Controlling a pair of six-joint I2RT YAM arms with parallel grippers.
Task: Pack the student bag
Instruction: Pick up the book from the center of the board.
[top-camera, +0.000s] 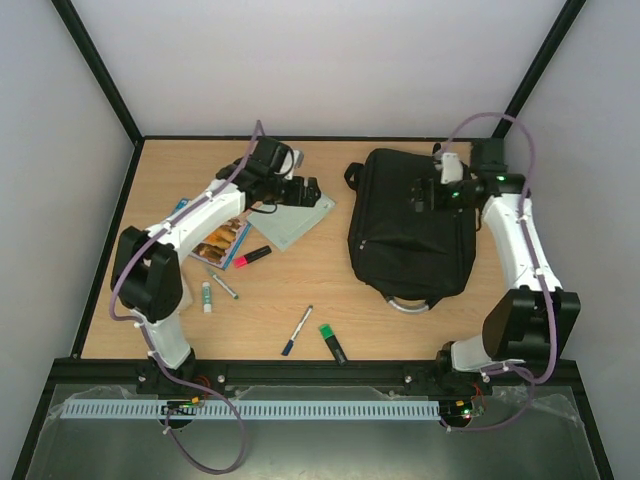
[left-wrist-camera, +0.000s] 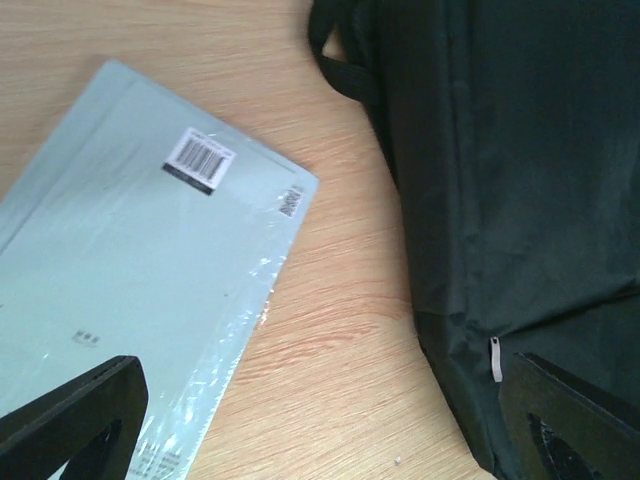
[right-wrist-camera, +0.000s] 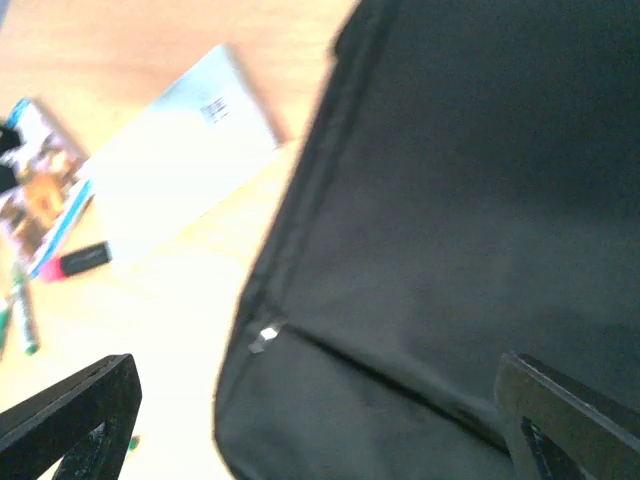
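Left pincer (left-wrist-camera: 325, 425) between notebook (left-wrist-camera: 130, 290) and bag (left-wrist-camera: 520, 180)

The student bag (top-camera: 400, 240), big, black, soft fabric, lies flat on the right half of the table (top-camera: 290, 290). Its silvery loop handle (top-camera: 405, 303) points to the near edge, and a black strap (top-camera: 352, 175) curls out at the far-left corner. A small pale zip pull (left-wrist-camera: 494, 358) sits on its left side.

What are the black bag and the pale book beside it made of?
Large black soft backpack: matte fabric, probably nylon or polyester; it sags and shows stitched seams. Thin pale grey-blue book: paper or card under glossy clear film, going by its crinkled shiny edge.
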